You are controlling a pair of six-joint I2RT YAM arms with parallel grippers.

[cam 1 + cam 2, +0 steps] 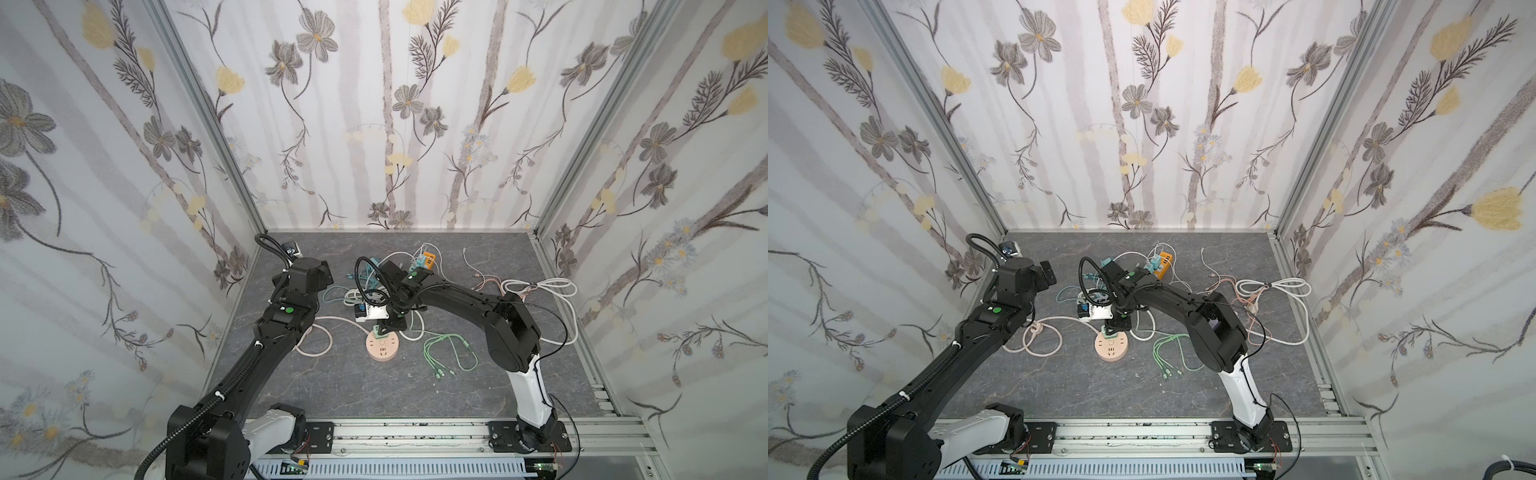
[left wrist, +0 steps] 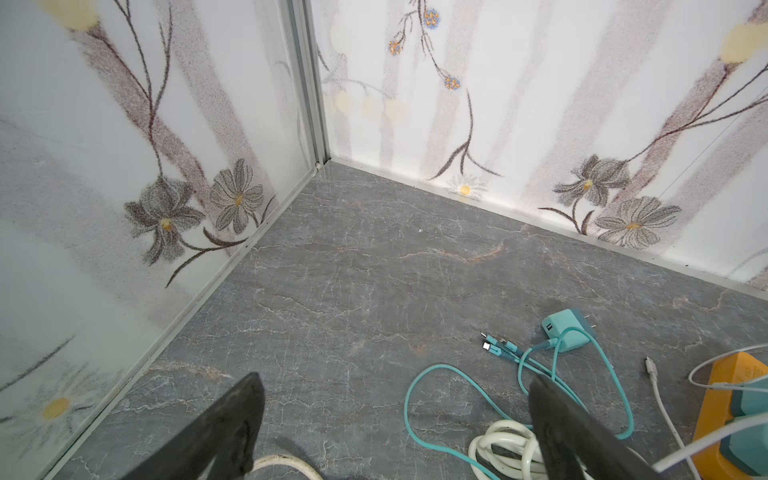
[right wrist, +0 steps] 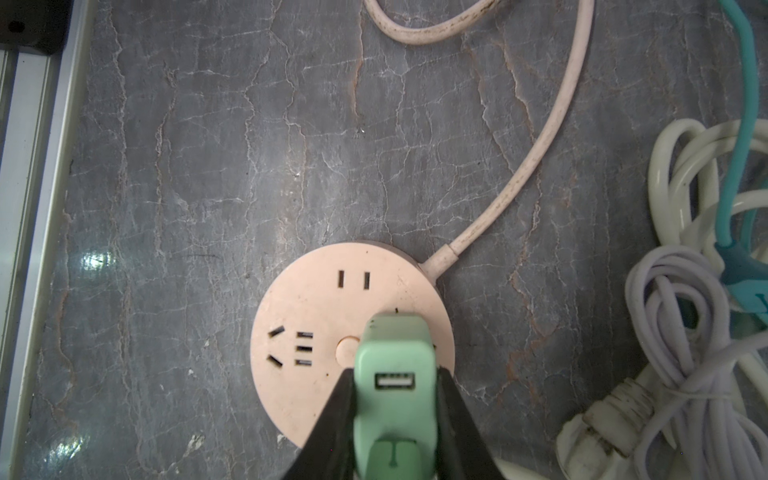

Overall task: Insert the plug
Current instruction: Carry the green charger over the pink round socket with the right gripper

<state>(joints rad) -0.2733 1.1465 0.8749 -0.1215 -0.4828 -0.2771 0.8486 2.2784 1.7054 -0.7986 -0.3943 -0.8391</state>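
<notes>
A mint-green plug [image 3: 395, 374] with a USB port on its back sits between the black fingers [image 3: 336, 419] of my right gripper [image 3: 395, 395], which is shut on it. The plug stands upright on one side of the face of the round pink socket [image 3: 320, 307], beside its centre button; its prongs are hidden. In both top views the socket [image 1: 382, 348] [image 1: 1111, 350] lies mid-table, with the right gripper [image 1: 380, 330] [image 1: 1109, 330] pointing down onto its far edge. My left gripper [image 2: 395, 386] hovers open and empty near the back left corner.
The socket's pink cord [image 3: 540, 145] loops away to the left [image 1: 320, 336]. A green multi-head cable [image 1: 449, 353] lies right of the socket. Tangled white [image 3: 681, 174], lilac [image 3: 685, 332] and teal [image 2: 436, 374] cables, a teal charger [image 2: 567, 328] and an orange power strip [image 1: 428, 259] crowd the back.
</notes>
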